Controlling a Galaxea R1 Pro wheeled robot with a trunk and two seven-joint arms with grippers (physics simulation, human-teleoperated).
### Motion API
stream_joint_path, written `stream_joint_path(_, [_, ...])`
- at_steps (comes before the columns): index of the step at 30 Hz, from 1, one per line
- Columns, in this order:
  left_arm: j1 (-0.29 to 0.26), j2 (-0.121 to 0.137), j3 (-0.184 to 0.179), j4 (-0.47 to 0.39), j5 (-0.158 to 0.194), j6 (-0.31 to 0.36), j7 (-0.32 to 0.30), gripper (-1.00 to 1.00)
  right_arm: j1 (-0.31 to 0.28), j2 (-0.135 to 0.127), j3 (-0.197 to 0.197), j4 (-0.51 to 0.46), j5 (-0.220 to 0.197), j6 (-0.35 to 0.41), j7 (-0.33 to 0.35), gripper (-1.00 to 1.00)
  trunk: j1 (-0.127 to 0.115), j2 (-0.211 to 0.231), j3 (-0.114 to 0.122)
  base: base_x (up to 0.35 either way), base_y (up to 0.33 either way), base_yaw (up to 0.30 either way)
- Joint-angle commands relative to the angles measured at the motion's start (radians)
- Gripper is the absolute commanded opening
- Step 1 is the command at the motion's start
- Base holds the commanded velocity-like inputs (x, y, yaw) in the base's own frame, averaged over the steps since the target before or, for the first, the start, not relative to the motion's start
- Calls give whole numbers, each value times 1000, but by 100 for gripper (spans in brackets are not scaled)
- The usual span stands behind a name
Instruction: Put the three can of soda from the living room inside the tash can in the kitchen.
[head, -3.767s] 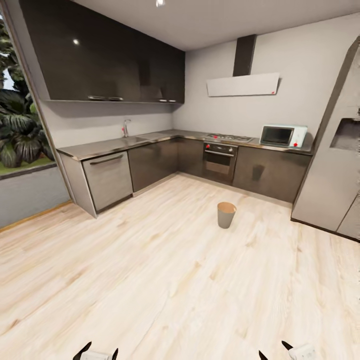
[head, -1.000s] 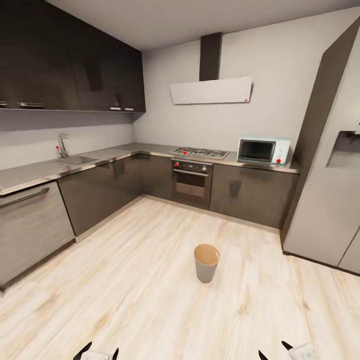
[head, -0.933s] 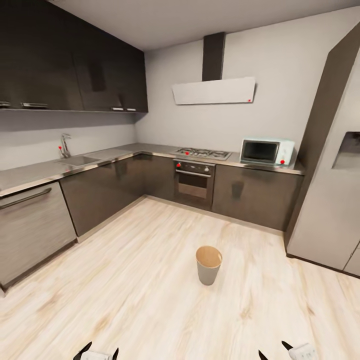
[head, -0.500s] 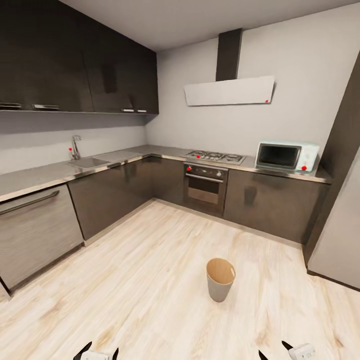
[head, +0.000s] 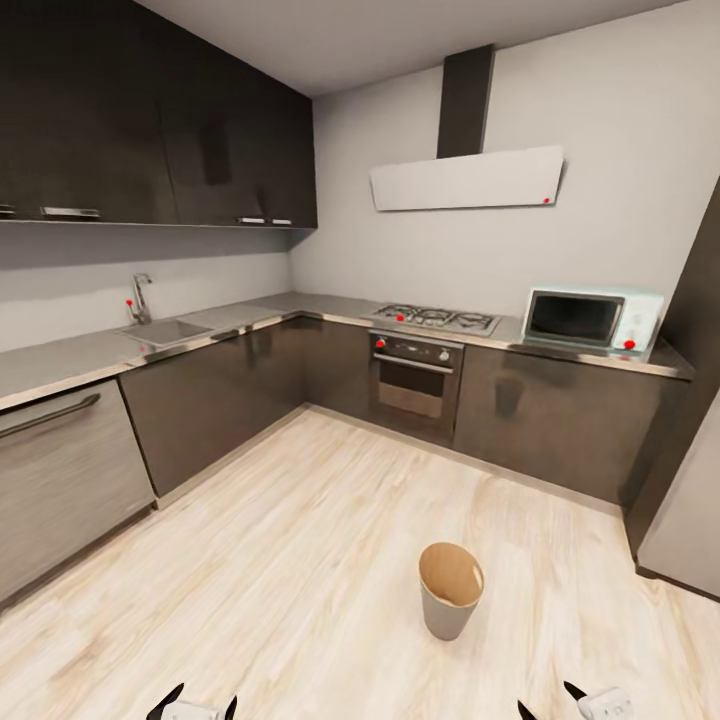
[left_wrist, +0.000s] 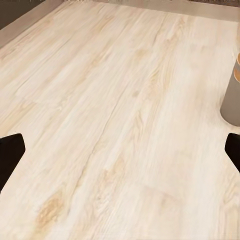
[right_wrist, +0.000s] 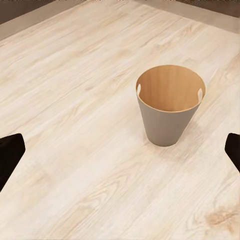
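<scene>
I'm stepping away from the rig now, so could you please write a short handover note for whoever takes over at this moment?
Left tool: open, holding nothing, above the pale wood floor.
Right tool: open, holding nothing, pointed toward the trash can.
Trash can: upright on the kitchen floor ahead, slightly to the right; what shows of its inside looks empty.
Soda cans: none seen here.
Done: judging by the can, nothing has been delivered.
Left: fetch the three cans from the living room and drop them in.
</scene>
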Motion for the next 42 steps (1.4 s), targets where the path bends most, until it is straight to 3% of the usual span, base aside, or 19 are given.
stream_joint_path(1, [0, 0, 0, 0, 0, 0, 0, 100, 0, 0, 0, 0, 0, 0, 0, 100, 0, 0, 0, 328, 0, 1])
stream_joint_path(32, [0, 0, -1, 1, 0, -2, 0, 100, 0, 2, 1, 0, 0, 1, 1, 100, 0, 0, 14, 327, 0, -22])
stream_joint_path(42, [0, 0, 0, 1, 0, -3, 1, 100, 0, 2, 2, 0, 0, 1, 1, 100, 0, 0, 20, 100, 0, -58])
